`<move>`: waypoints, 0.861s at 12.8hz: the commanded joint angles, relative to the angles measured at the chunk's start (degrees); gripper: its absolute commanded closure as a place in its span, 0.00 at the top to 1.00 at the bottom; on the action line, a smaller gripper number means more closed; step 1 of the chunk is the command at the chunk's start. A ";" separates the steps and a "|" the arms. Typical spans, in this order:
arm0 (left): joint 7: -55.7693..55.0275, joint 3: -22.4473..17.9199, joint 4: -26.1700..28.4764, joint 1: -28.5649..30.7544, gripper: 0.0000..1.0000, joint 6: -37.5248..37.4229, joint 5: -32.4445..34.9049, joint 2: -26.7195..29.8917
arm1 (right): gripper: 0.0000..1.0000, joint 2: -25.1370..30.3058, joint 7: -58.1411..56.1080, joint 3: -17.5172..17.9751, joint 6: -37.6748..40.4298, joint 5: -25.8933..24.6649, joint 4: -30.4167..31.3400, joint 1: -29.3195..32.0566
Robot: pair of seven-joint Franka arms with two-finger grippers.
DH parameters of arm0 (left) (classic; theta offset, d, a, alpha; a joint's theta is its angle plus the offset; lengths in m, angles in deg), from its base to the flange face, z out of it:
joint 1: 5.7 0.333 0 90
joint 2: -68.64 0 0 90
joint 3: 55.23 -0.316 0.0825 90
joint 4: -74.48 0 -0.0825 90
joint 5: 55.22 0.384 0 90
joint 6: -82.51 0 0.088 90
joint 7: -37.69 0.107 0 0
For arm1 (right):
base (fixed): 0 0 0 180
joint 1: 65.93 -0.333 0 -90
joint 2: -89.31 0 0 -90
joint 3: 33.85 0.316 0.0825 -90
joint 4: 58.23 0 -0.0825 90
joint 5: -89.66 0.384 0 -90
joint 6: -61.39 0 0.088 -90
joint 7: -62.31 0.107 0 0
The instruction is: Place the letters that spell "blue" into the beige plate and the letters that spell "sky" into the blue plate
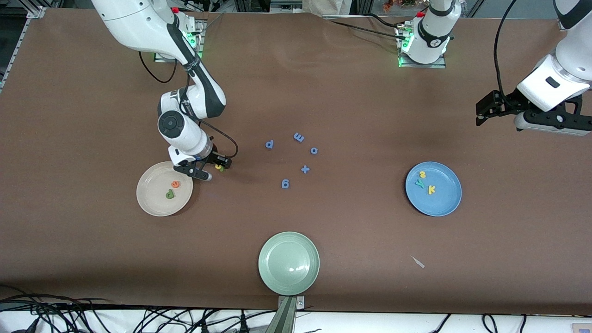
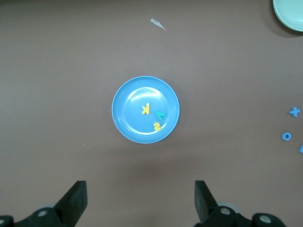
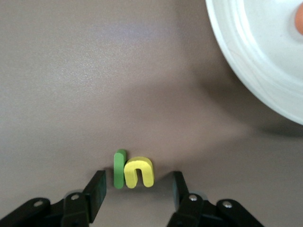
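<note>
My spread right pincer (image 3: 137, 189) straddles the touching green l (image 3: 119, 169) and yellow u (image 3: 138, 172); pinching may catch both.

R gripper (image 1: 209, 170) low at table, fingers (image 3: 97, 187) apart, L gripper (image 1: 481, 113) raised, waiting, fingers wide

Front camera looks down high across the bench (image 1: 323, 92); left wrist looks down from well above the blue plate (image 2: 146, 109), right wrist hugs the bench.
</note>
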 commanded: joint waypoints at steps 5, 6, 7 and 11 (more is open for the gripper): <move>0.34 -0.13 -2.18 -0.42 1.00 -10.44 1.00 0.12 | 0.61 -1.36 -0.79 0.13 -0.98 -0.25 -3.35 0.45; 0.25 -0.13 -2.35 -0.50 1.00 -10.97 1.00 0.03 | 0.61 -2.15 -1.22 0.13 -0.98 -0.33 -4.31 0.54; 0.34 -0.22 -2.97 -0.33 1.00 -10.28 0.31 -0.14 | 0.62 -2.76 -2.44 0.05 -1.07 -0.25 -4.93 0.63; 0.60 -0.22 -3.94 -0.06 1.00 -6.76 0.21 -0.67 | 0.62 -4.97 -1.93 0.13 -3.53 -0.16 -6.17 0.28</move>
